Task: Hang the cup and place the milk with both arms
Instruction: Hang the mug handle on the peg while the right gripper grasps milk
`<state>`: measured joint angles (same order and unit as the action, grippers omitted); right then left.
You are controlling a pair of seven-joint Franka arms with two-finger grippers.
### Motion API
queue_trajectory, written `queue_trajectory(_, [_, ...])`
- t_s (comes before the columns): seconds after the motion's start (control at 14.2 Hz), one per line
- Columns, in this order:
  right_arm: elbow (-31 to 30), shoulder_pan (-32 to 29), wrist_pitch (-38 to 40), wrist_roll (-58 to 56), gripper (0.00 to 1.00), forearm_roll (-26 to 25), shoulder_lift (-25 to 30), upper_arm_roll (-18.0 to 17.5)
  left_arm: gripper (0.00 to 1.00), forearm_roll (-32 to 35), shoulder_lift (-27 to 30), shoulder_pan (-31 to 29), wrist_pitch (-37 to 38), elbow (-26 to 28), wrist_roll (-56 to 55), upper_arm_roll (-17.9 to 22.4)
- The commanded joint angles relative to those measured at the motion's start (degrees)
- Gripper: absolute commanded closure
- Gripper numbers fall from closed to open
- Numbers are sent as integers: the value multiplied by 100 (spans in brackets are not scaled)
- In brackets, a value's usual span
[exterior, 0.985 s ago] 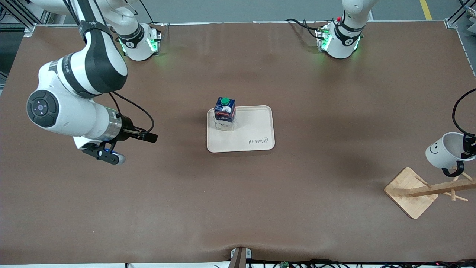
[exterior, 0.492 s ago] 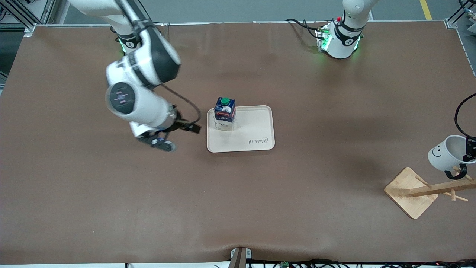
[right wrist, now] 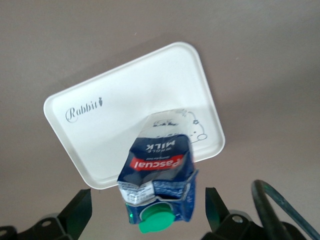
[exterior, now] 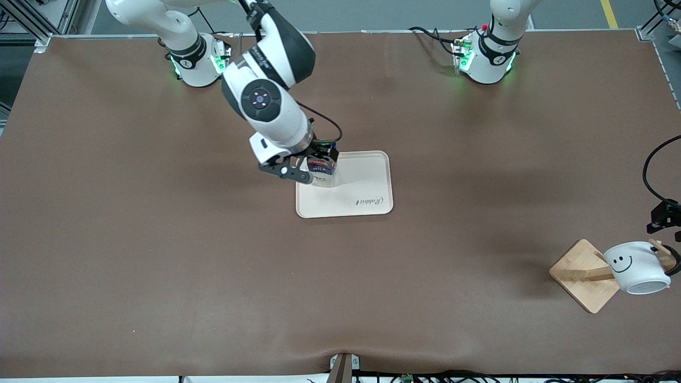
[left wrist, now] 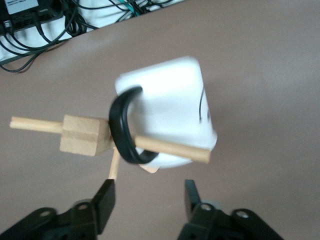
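The cup, white with a smiley face, hangs tilted on the wooden rack near the left arm's end of the table. In the left wrist view its black handle loops over a peg. My left gripper is open and empty, a short way off the cup; in the front view that gripper is at the frame's edge above the rack. The milk stands on the cream tray. My right gripper is open, one finger on each side of the milk, without touching it.
The tray lies mid-table with bare room beside the carton, toward the left arm's end. The rack's square base rests on the brown table, and its pegs stick out sideways. Cables hang along the table's edge.
My left gripper let go of the cup, which dropped onto the rack peg. My right arm swung from its end of the table over to the milk.
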<state>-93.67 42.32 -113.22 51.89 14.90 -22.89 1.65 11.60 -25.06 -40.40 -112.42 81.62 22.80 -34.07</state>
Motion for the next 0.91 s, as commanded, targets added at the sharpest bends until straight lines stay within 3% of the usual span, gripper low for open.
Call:
queue_trajectory(0.0, [-168, 223, -95, 137, 0, -118, -110, 81, 0, -70, 247, -3, 254, -15, -652, -117])
queue_trajectory(0.28, [-406, 320, -156, 181, 0, -180, -128, 81, 0, -79, 633, -3, 878, 11, -1670, -406])
queue_trajectory(0.42, [-337, 277, -139, 181, 100, -286, -136, 89, 0, -79, 818, -12, 1256, 29, -2137, -547])
queue_trajectory(0.7, [-144, 5, 18, 154, 100, -295, -49, 107, 0, -96, 1222, -12, 1634, 20, -2506, -653])
queue_trajectory(0.84, [215, -223, 613, 172, 100, -286, -5, 107, 0, -96, 1407, -12, 1740, 3, -2867, -741])
